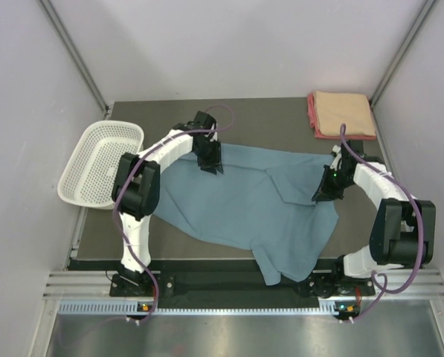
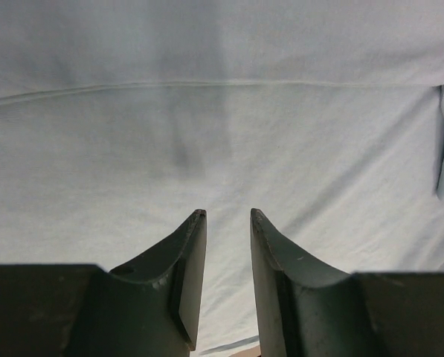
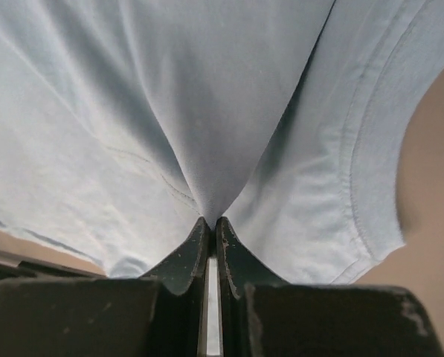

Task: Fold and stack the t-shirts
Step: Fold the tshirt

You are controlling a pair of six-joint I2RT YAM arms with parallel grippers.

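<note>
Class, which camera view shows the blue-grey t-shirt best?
Top external: it shows the blue-grey t-shirt spread out, nearly whole. Left wrist: only flat cloth and a seam. Right wrist: a pinched fold and hem.

The large dusty blue-grey cloth t-shirt (image 1: 236, 201) lies rumpled and unfolded across the middle of the table (image 1: 155, 111), one end spilling over the near edge. My right pincer (image 3: 212, 223) nips a raised fold near its right side. At the far right corner, a folded peach-tan shirt (image 1: 344, 110) rests on a folded pink-red one (image 1: 312, 119).

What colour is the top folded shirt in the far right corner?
Peach-tan. The folded shirt shows best in the top external view.
</note>
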